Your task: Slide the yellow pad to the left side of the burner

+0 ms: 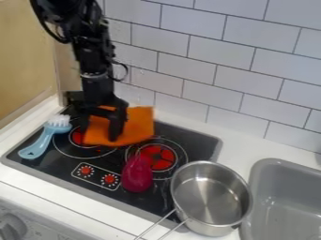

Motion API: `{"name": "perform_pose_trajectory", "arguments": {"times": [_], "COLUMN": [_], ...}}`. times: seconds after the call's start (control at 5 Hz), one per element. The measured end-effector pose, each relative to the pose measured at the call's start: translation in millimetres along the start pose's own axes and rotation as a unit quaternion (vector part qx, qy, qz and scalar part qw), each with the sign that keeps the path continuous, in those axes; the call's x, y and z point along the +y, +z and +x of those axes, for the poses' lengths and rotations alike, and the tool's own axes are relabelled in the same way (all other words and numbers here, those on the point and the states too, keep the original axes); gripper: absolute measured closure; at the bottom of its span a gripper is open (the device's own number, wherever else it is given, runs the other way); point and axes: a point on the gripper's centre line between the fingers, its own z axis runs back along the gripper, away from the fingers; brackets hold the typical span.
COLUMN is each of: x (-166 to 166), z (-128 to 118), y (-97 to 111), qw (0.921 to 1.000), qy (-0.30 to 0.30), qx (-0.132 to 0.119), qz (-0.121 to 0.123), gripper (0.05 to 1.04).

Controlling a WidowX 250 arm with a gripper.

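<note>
The gripper (100,130) is at the back left of the stove, pointing down over an orange pad (139,126), with its two fingers apart. The pad looks orange rather than yellow. It lies at the back of the black stovetop, partly over the left burner (78,137), and extends right toward the wall. The gripper hides part of the pad's left side, and whether the fingertips touch it I cannot tell. The right burner (164,158) is in front and to the right of the pad.
A blue brush (39,144) with white bristles lies at the stove's left edge. A dark pink object (136,176) rests by the right burner's front left. Right of it stands a metal pot (210,199), its handle toward the front, beside a grey sink (266,178). A tiled wall is behind.
</note>
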Motion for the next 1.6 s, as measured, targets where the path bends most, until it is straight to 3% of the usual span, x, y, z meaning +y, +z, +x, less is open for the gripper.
{"name": "perform_pose_trajectory", "arguments": {"times": [0.4, 0.8, 1.6], "x": [27, 25, 12], "z": [3, 2, -13], "y": [2, 8, 70], "qw": [0.9997, 0.9995, 0.9973], "qy": [0.022, 0.029, 0.017], "qx": [0.002, -0.007, -0.063], "qz": [0.005, 0.002, 0.035], "gripper": [0.085, 0.085, 0.085]}}
